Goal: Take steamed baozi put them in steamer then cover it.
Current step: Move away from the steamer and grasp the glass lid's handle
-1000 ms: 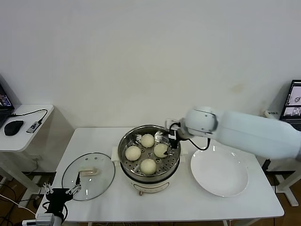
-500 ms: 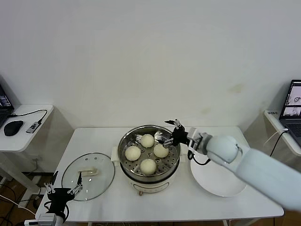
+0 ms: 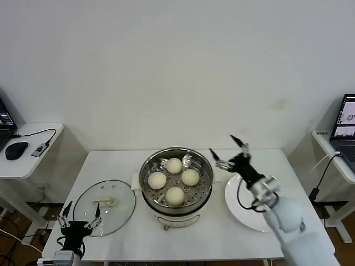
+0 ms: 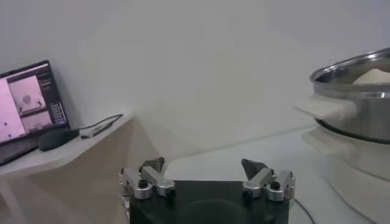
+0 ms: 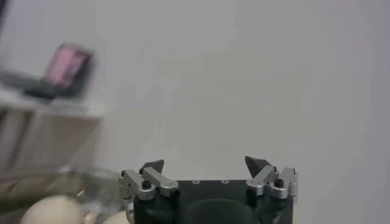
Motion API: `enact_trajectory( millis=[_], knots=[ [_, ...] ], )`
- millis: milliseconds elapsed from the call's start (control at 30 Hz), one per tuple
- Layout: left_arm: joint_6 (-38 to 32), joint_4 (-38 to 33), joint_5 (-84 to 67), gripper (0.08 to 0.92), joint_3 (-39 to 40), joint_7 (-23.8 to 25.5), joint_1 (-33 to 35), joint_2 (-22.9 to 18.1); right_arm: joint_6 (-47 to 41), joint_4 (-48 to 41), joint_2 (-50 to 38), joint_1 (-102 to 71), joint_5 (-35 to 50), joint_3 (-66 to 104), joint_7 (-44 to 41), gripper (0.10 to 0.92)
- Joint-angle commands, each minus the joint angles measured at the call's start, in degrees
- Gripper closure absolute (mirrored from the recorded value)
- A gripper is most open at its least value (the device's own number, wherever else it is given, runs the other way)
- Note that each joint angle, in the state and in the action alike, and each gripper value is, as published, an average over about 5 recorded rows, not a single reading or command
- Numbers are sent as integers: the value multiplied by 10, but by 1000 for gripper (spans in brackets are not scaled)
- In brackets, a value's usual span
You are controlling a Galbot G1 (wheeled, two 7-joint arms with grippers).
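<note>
Lab or office test room, bare white wall [image 3: 166, 66], white table [image 3: 183, 235], side desk with laptop [image 4: 27, 100] and mouse [image 3: 15, 149]

In the head view the left gripper [image 3: 81, 224] sits at the picture's lower edge, its arm cut off below. The right wrist view is blurred: two steamed baozi [image 5: 52, 211] show only as pale shapes cropped at the edge. In the left wrist view the steamer [image 4: 356, 100] runs off the frame, its inside mostly hidden behind the steel wall.

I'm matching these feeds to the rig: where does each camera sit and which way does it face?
Head view: on the head, looking down at steamer, cover, plate; both arms show.
Left wrist view: low beside the table, facing the wall, steamer at the right edge; left gripper open.
Right wrist view: faces the wall; right gripper open, baozi at the edge.
All share the steamer area.
</note>
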Motion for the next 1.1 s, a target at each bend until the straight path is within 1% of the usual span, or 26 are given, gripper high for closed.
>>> enact_trajectory(
  millis=[33,100,200,300,400,500,600,900,1100],
  knots=[
    [-33,66,227,177,3,-64,-16,16,60,38,147,-227,-51,249,-25,203],
    [-65,96,331,177,-12,-75,-18,20,58,41,158,-246,-58,255,-18,203],
    [-107,133,492,177,-39,-77,-14,33,52,41,164,-262,-57,260,-4,203],
    [-118,156,606,177,-57,-81,-8,45,32,41,160,-269,-42,262,13,203],
    [-117,163,665,177,-65,-85,-3,58,13,40,158,-272,-38,262,26,203],
    [-116,169,687,177,-59,-86,-10,72,6,36,164,-273,-41,258,34,203],
    [-117,194,699,177,-41,-84,-40,81,7,28,170,-274,-47,253,36,203],
    [-115,252,696,177,27,-47,-121,99,14,25,184,-280,-59,249,32,203],
    [-109,291,677,177,50,-23,-164,115,20,27,192,-290,-65,239,22,203]
  ],
)
